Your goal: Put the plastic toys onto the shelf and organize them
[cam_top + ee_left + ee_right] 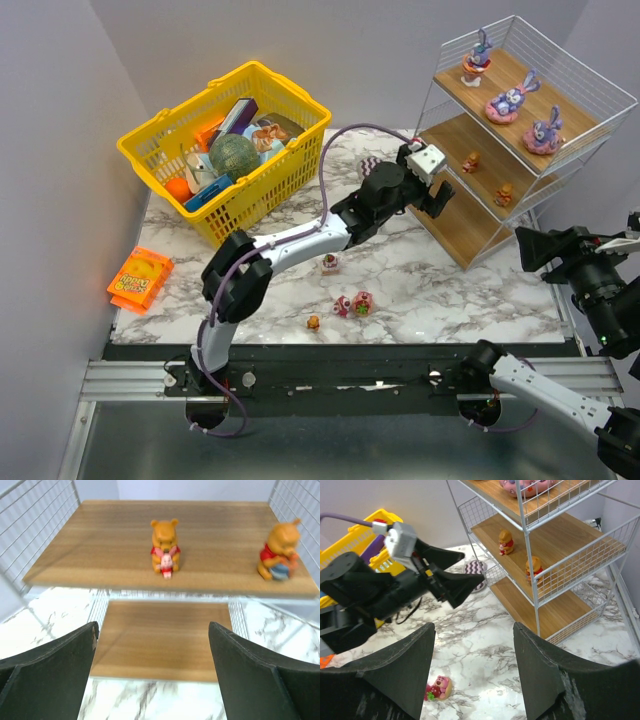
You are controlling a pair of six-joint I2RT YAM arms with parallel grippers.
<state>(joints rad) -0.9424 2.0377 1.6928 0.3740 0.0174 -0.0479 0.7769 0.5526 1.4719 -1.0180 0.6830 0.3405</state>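
Left gripper [152, 627] hangs just before the shelf [90, 545], level with its middle board, fingers wide apart, holding and touching nothing; two orange bears [165, 547] stand on that board with bare wood around them. Right gripper [472, 630], spread and empty, hovers near the shelf. One bear [313, 322] and three pink toys [353, 304] lie on the table [480, 290], apart from the shelf

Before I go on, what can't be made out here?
Top external: orange bear on the table, too small to tell upright or tipped.
Left wrist: shelf top tier, cut off by upper edge.
Right wrist: bunnies cut by top edge; right gripper blocks the table around one pink toy.
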